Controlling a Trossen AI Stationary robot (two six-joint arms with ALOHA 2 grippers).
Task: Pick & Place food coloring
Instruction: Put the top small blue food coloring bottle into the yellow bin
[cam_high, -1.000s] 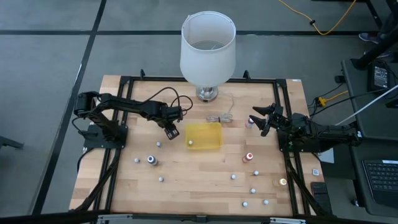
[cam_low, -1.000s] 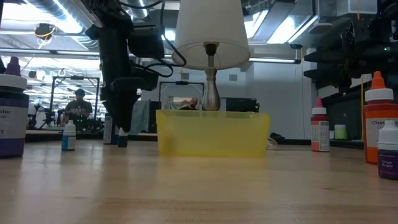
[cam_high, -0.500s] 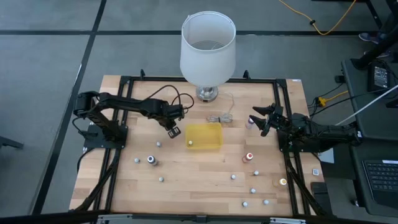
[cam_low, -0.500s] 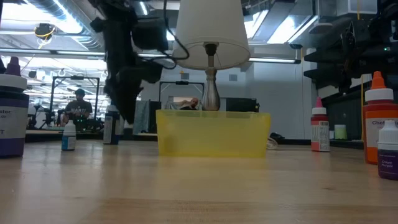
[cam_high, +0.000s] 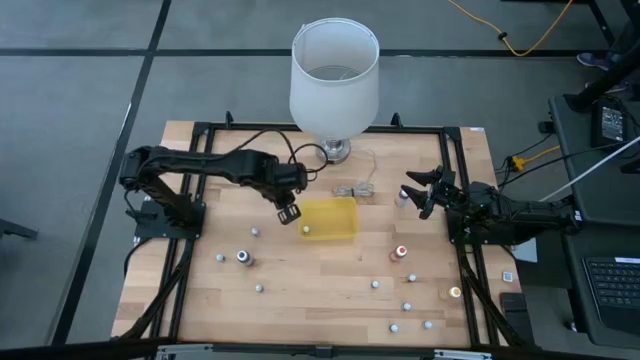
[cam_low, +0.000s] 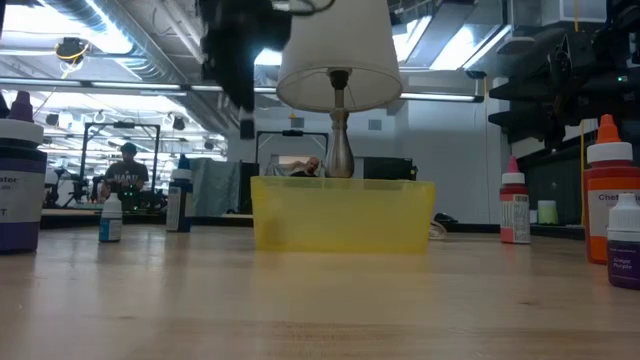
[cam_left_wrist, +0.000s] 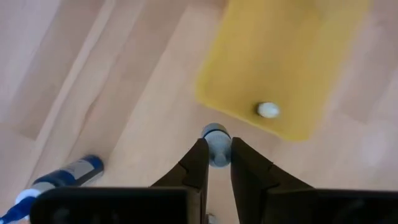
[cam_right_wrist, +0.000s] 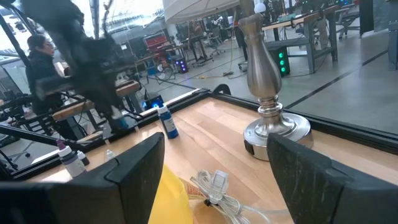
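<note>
Your left gripper (cam_left_wrist: 215, 155) holds a blue-capped bottle (cam_left_wrist: 216, 137) just left of the yellow tray (cam_high: 329, 218), where one bottle (cam_high: 306, 229) already lies. Many bottles remain scattered; the right gripper (cam_high: 418, 192) waits, spread wide.

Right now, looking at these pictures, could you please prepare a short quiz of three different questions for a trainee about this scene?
1. True or false: the left claw is shut on a small blue-capped food coloring bottle.
2. What already lies inside the flat yellow rectangular plastic tray?
A) one small white-topped bottle
B) a coiled cable
C) nothing
3. Fill the gap: the right claw waits near the table's ____ edge, fingers open.

Key:
1. True. It hangs above the wood, beside the tray.
2. A.
3. Right.
</note>
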